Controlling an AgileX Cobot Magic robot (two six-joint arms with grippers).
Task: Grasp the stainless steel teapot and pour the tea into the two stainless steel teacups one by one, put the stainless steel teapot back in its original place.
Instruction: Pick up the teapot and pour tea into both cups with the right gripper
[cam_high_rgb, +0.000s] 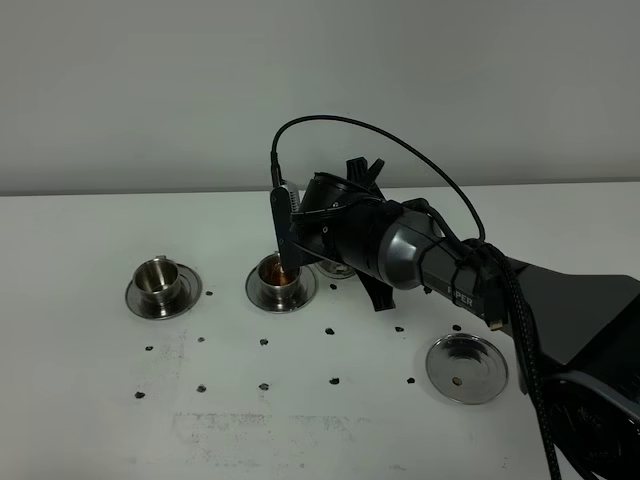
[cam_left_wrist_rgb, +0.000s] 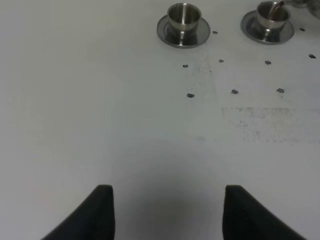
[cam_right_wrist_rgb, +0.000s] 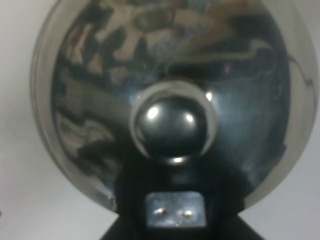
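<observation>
The stainless steel teapot (cam_right_wrist_rgb: 172, 90) fills the right wrist view with its domed lid and round knob (cam_right_wrist_rgb: 172, 125). My right gripper (cam_right_wrist_rgb: 174, 210) is shut on its handle. In the high view the right arm reaches across the middle and hides most of the teapot (cam_high_rgb: 336, 268), which is tilted over the nearer teacup (cam_high_rgb: 280, 278). That cup holds brown tea. The other teacup (cam_high_rgb: 159, 281) stands further left on its saucer. The empty saucer (cam_high_rgb: 467, 368), the original place, lies at the right. My left gripper (cam_left_wrist_rgb: 167, 215) hangs open over bare table, and both teacups (cam_left_wrist_rgb: 184, 17) (cam_left_wrist_rgb: 272, 17) are far from it.
Small dark marks (cam_high_rgb: 264, 342) dot the white table (cam_high_rgb: 90, 430) in rows in front of the cups. The right arm's black cable (cam_high_rgb: 400, 140) arcs above the wrist. A faint smudged patch (cam_high_rgb: 260, 425) lies near the table's front.
</observation>
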